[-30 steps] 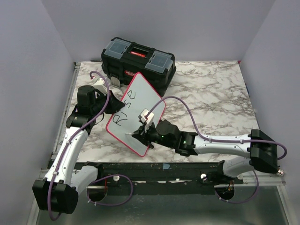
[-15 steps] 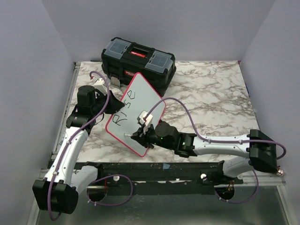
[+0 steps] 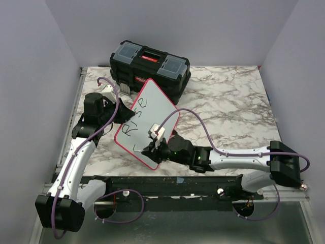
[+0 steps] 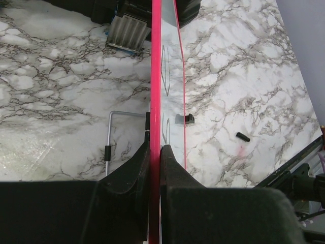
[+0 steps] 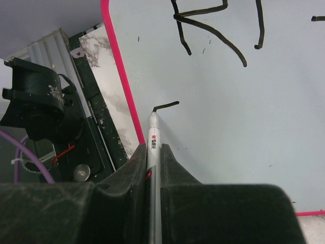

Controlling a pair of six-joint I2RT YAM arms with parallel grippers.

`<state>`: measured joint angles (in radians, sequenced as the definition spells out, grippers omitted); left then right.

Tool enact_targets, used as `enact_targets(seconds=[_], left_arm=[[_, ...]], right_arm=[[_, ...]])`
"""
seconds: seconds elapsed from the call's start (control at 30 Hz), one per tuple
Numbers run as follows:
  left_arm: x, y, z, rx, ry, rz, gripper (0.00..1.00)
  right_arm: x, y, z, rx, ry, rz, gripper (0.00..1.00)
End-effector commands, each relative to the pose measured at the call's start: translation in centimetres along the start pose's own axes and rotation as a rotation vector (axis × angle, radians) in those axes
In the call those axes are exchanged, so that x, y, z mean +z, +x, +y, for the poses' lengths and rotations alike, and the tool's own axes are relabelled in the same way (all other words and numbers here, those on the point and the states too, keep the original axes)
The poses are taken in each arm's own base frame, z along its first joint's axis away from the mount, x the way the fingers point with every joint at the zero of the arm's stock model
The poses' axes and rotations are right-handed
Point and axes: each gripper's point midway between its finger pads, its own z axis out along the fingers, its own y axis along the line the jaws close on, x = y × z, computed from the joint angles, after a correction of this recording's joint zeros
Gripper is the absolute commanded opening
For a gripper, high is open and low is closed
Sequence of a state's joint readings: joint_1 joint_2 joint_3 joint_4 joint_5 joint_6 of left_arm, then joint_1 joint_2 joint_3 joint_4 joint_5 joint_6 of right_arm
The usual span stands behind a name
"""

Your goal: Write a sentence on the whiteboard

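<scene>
Black toolbox [image 3: 150, 65] stands at the marble table's [image 3: 228, 101] far edge. Nearer than it: a marker [image 5: 152, 147]; a small black piece [image 4: 242, 136] on the table.

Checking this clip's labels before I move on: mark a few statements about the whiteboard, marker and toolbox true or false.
1. The left tool is shut on the whiteboard rim. True.
2. The right tool is empty. False: it grips a marker, tip on the board.
3. The board is blank. False: the sentence begins with Rise.
4. The toolbox is closed. True.
</scene>
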<state>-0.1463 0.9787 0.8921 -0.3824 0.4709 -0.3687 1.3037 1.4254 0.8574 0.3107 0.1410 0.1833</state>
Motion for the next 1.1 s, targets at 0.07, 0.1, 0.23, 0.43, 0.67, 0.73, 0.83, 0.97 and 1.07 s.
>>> enact_targets(seconds=[0.07,0.1,0.23,0.43,0.67,0.73,0.83,0.97,1.07], left_arm=[[0.1,0.3,0.5,0.090,-0.023,0.014,0.00],[0.1,0.3,0.5,0.089,-0.023,0.016,0.00],[0.0,0.3,0.5,0.090,-0.025,0.015,0.00],[0.1,0.3,0.4,0.092,-0.025,0.015,0.00],[0.1,0.4,0.4,0.094,-0.025,0.018,0.00],[0.1,0.4,0.4,0.094,-0.025,0.016,0.00],[0.0,0.4,0.4,0.094,-0.024,0.018,0.00],[0.1,0.4,0.3,0.095,-0.023,0.017,0.00],[0.1,0.4,0.3,0.095,-0.023,0.017,0.00]], right_arm=[[-0.8,3.5,0.1,0.017,-0.003,0.076,0.01],[-1.0,3.8,0.0,0.021,-0.001,0.081,0.01],[-1.4,4.5,-0.5,0.023,0.016,0.091,0.01],[-1.6,4.7,-1.5,0.021,0.072,0.090,0.01],[-1.4,4.3,-2.7,0.019,0.147,0.080,0.01],[-1.2,3.9,-3.0,0.019,0.166,0.074,0.01],[-1.0,3.4,-3.3,0.016,0.192,0.067,0.01],[-0.8,3.1,-3.6,0.012,0.215,0.065,0.01],[-0.7,3.1,-3.8,0.009,0.227,0.066,0.01]])
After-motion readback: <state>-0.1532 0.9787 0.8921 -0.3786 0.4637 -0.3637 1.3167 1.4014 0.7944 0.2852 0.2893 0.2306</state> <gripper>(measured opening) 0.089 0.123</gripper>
